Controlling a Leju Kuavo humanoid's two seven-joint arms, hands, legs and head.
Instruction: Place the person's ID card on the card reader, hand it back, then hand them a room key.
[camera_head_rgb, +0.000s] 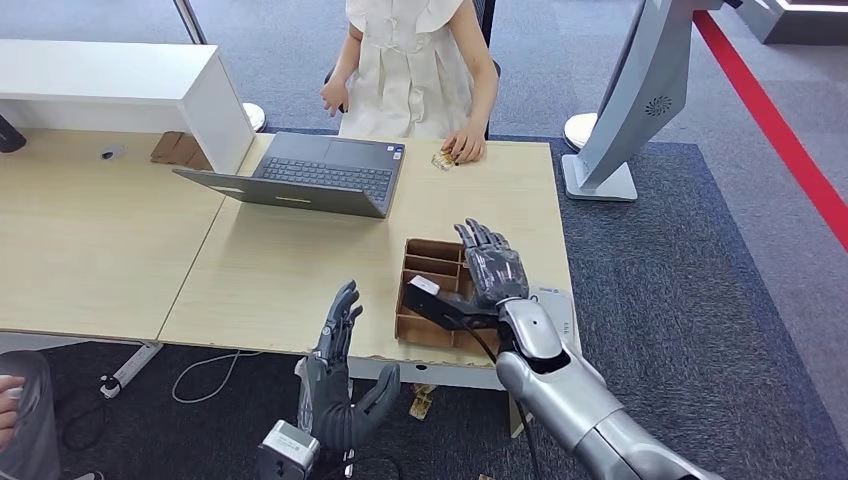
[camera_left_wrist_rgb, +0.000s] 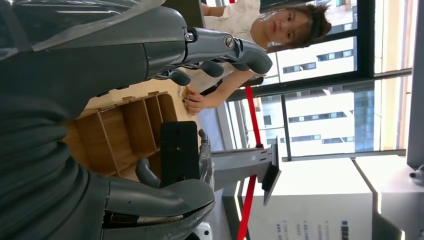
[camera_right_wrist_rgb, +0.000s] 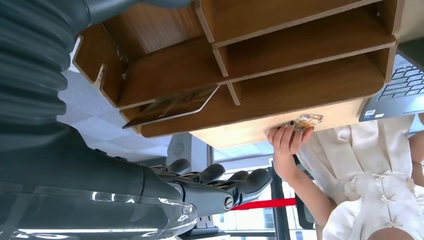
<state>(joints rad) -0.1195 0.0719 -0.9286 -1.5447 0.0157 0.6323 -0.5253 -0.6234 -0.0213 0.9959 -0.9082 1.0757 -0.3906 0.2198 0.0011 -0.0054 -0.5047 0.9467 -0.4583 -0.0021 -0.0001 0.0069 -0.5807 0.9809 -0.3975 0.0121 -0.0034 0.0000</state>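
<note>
A person in a white dress sits at the far side of the table, one hand pressing a patterned card (camera_head_rgb: 445, 157) onto the tabletop; that card (camera_right_wrist_rgb: 306, 121) lies just beyond the tray. My right hand (camera_head_rgb: 492, 265) hovers open over a brown wooden compartment tray (camera_head_rgb: 425, 262), fingers stretched towards the person, holding nothing. One tray slot (camera_right_wrist_rgb: 280, 92) is bare and another holds a card (camera_right_wrist_rgb: 170, 107). My left hand (camera_head_rgb: 340, 380) is open and raised off the table's front edge, its fingers (camera_left_wrist_rgb: 220, 50) spread in front of the tray (camera_left_wrist_rgb: 120, 130). A pale flat device (camera_head_rgb: 558, 303) lies beside my right forearm.
An open grey laptop (camera_head_rgb: 310, 175) stands left of the tray. At the far left there is a white counter block (camera_head_rgb: 120, 85). A grey kiosk stand (camera_head_rgb: 625, 120) rises beyond the table's right end. A power strip (camera_head_rgb: 125, 370) and a small patterned item (camera_head_rgb: 420, 402) lie on the floor.
</note>
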